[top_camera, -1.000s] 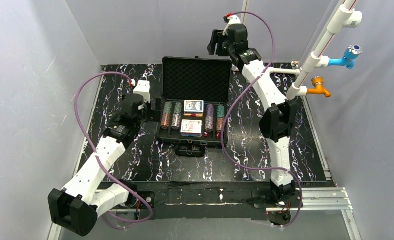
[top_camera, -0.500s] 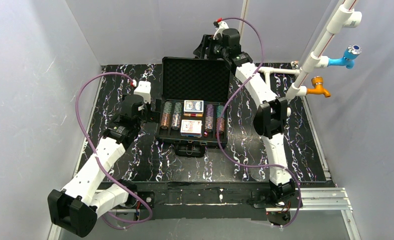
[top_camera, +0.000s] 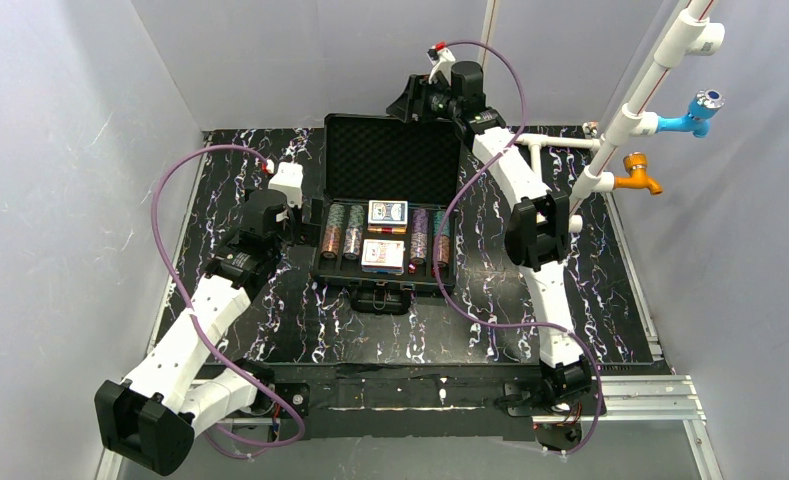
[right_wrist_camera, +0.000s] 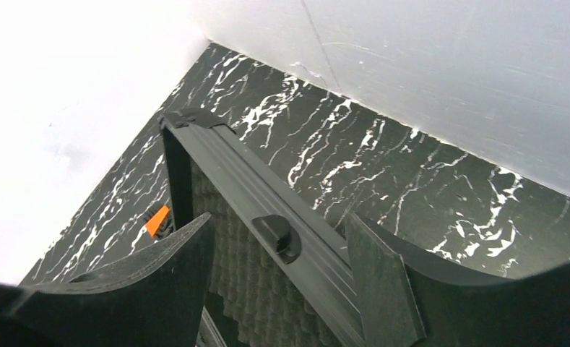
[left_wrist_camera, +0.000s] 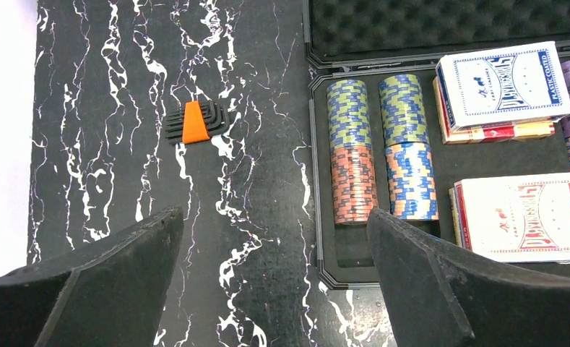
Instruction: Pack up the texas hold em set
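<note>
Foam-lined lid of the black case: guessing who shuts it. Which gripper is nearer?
Right. The right gripper straddles the top edge of the black foam-lined lid, jaws open. The left gripper hovers open by the black case, at its left wall.

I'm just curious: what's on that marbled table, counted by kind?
Black hard case with foam lining: 1
Rows of multicoloured poker chips: 4
White card boxes: 2
Orange-handled hex key set: 1
Total: 8
</note>
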